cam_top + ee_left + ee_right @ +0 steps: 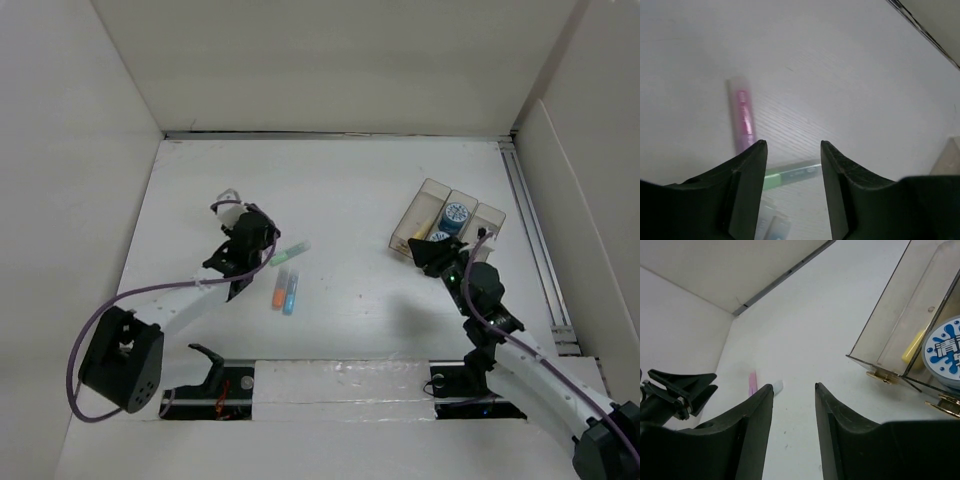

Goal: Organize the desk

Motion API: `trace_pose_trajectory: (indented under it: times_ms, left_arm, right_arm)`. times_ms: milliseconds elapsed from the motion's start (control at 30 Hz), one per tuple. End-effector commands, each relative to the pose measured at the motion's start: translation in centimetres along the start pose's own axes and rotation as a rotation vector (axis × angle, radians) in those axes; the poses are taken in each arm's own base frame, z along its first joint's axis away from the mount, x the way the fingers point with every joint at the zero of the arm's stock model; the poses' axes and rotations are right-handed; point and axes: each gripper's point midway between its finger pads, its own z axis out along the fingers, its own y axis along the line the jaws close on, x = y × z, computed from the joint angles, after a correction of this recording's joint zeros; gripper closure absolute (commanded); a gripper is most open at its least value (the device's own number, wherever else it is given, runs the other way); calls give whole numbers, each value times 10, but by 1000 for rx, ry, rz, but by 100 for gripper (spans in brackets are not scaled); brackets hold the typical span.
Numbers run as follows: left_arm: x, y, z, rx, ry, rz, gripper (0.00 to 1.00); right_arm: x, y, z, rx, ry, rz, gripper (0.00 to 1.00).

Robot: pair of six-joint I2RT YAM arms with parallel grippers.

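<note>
The white desk (350, 190) holds a green marker (290, 252), an orange marker (279, 290) and a blue marker (291, 292) left of centre. My left gripper (262, 238) is open and empty, just left of the green marker. In the left wrist view (792, 145) the green marker (790, 173) lies between the fingers, below them, and a pink marker (742, 120) lies beyond. My right gripper (416, 245) is open and empty at the near left corner of the translucent tray (490, 215). It is also open in the right wrist view (794, 387).
The three-compartment tray (890, 335) holds a blue-and-white round roll (456, 214) and a yellow item (913, 346). A metal rail (530, 220) runs along the desk's right edge. Tall white walls stand on three sides. The pink marker (753, 383) shows in the right wrist view.
</note>
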Motion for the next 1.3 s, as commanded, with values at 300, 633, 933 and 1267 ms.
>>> trace_pose_trajectory:
  times_ms: [300, 633, 933, 1267]
  left_arm:
    - [4, 61, 30, -225, 6, -34, 57]
    - [18, 62, 54, -262, 40, 33, 59]
    - [42, 72, 61, -376, 87, 133, 65]
    - [47, 71, 61, -367, 105, 123, 98]
  right_arm:
    - [1, 39, 21, -130, 55, -14, 52]
    - [7, 38, 24, -131, 69, -14, 52]
    - [5, 40, 23, -132, 65, -20, 52]
    - [4, 41, 22, -134, 63, -21, 52]
